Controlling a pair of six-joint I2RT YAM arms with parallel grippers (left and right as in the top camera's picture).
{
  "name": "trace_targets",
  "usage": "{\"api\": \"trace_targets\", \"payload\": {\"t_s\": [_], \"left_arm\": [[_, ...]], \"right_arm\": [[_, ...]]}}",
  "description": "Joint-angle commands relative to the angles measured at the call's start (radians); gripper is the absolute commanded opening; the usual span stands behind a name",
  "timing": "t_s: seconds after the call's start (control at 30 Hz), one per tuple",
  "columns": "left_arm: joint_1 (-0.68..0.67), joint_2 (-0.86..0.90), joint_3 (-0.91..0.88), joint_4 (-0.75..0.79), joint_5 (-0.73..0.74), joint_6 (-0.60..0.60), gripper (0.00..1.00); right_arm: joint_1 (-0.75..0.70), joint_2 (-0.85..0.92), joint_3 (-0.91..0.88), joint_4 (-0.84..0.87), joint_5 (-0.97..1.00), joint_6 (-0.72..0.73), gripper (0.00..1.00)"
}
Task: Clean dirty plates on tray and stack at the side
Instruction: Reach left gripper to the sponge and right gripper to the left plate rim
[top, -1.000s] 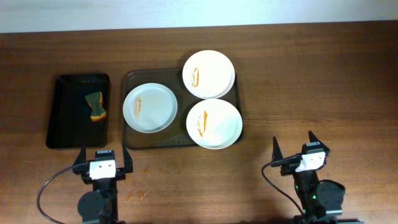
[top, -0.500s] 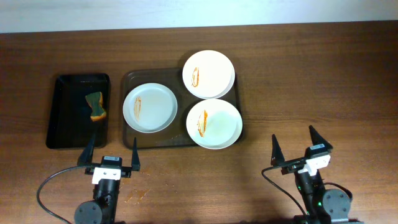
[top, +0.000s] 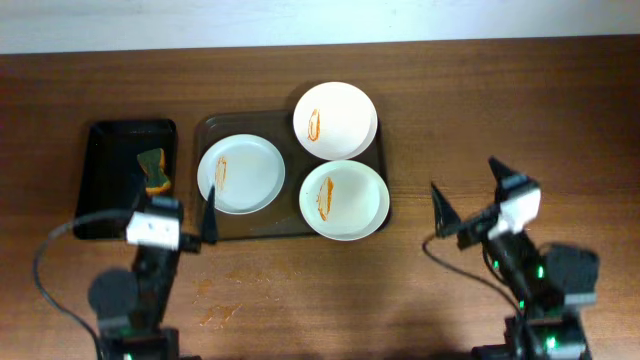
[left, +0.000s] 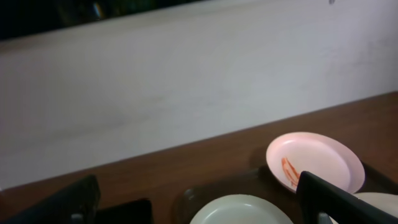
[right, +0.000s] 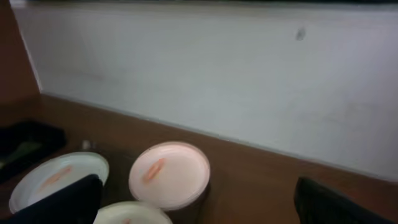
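Note:
Three white plates with orange smears lie on the brown tray (top: 262, 229): one at the left (top: 241, 174), one at the back right (top: 335, 120), one at the front right (top: 344, 199). A green and yellow sponge (top: 152, 171) lies in the black bin (top: 105, 190). My left gripper (top: 172, 213) is open and empty, at the tray's front-left corner. My right gripper (top: 468, 188) is open and empty, right of the tray. The left wrist view shows the back plate (left: 315, 160) and the left plate (left: 239, 213). The right wrist view shows the back plate (right: 169, 174) and the left plate (right: 55, 177).
An orange sauce smear (top: 218, 315) marks the wooden table in front of the tray. A pale wall (left: 186, 81) runs along the table's far edge. Bare wood lies to the right of the tray (top: 520, 110).
Both arms have lifted and moved forward towards the tray. The left gripper now reaches the tray's front-left corner. The right gripper has swung up and turned to the left. The plates have not moved.

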Motion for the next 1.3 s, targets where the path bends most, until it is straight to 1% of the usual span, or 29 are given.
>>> {"api": "trace_targets", "payload": {"t_s": [0.0, 0.03, 0.07, 0.13, 0.17, 0.3, 0.4, 0.43, 0.5, 0.53, 0.57, 0.67, 0.73, 0.77, 0.83, 0.87, 0.93, 1.03, 1.1, 1.13, 1.2, 1.23, 1.27], "left_arm": [[-0.004, 0.234, 0.179, -0.026, 0.056, -0.013, 0.99], [-0.004, 0.342, 0.274, -0.079, 0.086, -0.013, 0.99], [-0.004, 0.411, 0.343, -0.125, 0.105, -0.013, 0.99], [-0.003, 0.587, 0.547, -0.286, 0.111, -0.013, 0.99], [-0.003, 0.635, 0.613, -0.340, 0.111, -0.012, 0.99], [-0.001, 0.882, 0.979, -0.639, 0.105, 0.000, 0.99], [0.013, 0.998, 1.165, -0.851, 0.104, 0.007, 0.99], [0.023, 1.053, 1.235, -0.977, 0.103, 0.053, 0.99], [0.025, 1.087, 1.236, -1.035, 0.085, 0.081, 0.99], [0.025, 1.101, 1.236, -1.054, 0.051, 0.081, 0.99], [0.024, 1.114, 1.236, -1.062, 0.042, 0.080, 0.99], [0.025, 1.121, 1.236, -1.069, 0.041, 0.081, 0.99], [0.025, 1.121, 1.236, -1.049, 0.015, 0.081, 0.99], [0.025, 1.121, 1.236, -1.035, -0.039, 0.075, 0.99], [0.031, 1.126, 1.236, -1.039, -0.201, -0.086, 0.99], [0.040, 1.133, 1.236, -1.049, -0.282, -0.164, 0.99], [0.061, 1.144, 1.236, -1.060, -0.307, -0.197, 0.99], [0.100, 1.146, 1.236, -1.069, -0.314, -0.268, 0.99], [0.121, 1.151, 1.236, -1.087, -0.352, -0.310, 0.99], [0.136, 1.160, 1.236, -1.099, -0.352, -0.318, 0.99], [0.153, 1.183, 1.236, -1.107, -0.351, -0.320, 0.99], [0.157, 1.202, 1.236, -1.110, -0.352, -0.320, 0.99], [0.156, 1.219, 1.236, -1.111, -0.351, -0.320, 0.99]], "right_arm": [[0.008, 0.175, 0.145, -0.055, -0.072, 0.011, 0.98], [0.008, 0.245, 0.201, -0.091, -0.093, 0.011, 0.98], [0.015, 0.310, 0.255, -0.129, -0.102, 0.011, 0.98], [0.045, 0.428, 0.349, -0.182, -0.101, 0.014, 0.98], [0.058, 0.469, 0.385, -0.201, -0.096, 0.042, 0.98], [0.118, 0.682, 0.591, -0.327, -0.086, 0.208, 0.98], [0.180, 0.832, 0.770, -0.484, -0.090, 0.215, 0.98], [0.216, 0.903, 0.857, -0.557, -0.089, 0.214, 0.98], [0.272, 1.030, 1.004, -0.647, -0.089, 0.210, 0.98], [0.291, 1.076, 1.041, -0.637, -0.089, 0.210, 0.98], [0.305, 1.117, 1.050, -0.560, -0.091, 0.216, 0.98], [0.333, 1.180, 1.050, -0.453, -0.139, 0.341, 0.98], [0.370, 1.225, 1.050, -0.424, -0.126, 0.345, 0.98], [0.404, 1.250, 1.051, -0.426, -0.086, 0.356, 0.98], [0.452, 1.281, 1.051, -0.441, 0.010, 0.422, 0.98], [0.470, 1.292, 1.057, -0.455, 0.042, 0.435, 0.98], [0.503, 1.337, 1.131, -0.541, 0.084, 0.435, 0.98], [0.539, 1.471, 1.380, -0.783, 0.173, 0.419, 0.98], [0.555, 1.551, 1.506, -0.891, 0.190, 0.420, 1.00], [0.565, 1.595, 1.555, -0.922, 0.193, 0.423, 0.97], [0.583, 1.636, 1.572, -0.921, 0.192, 0.433, 0.88], [0.597, 1.654, 1.571, -0.913, 0.195, 0.435, 0.79], [0.609, 1.662, 1.571, -0.911, 0.204, 0.435, 0.86]]}}
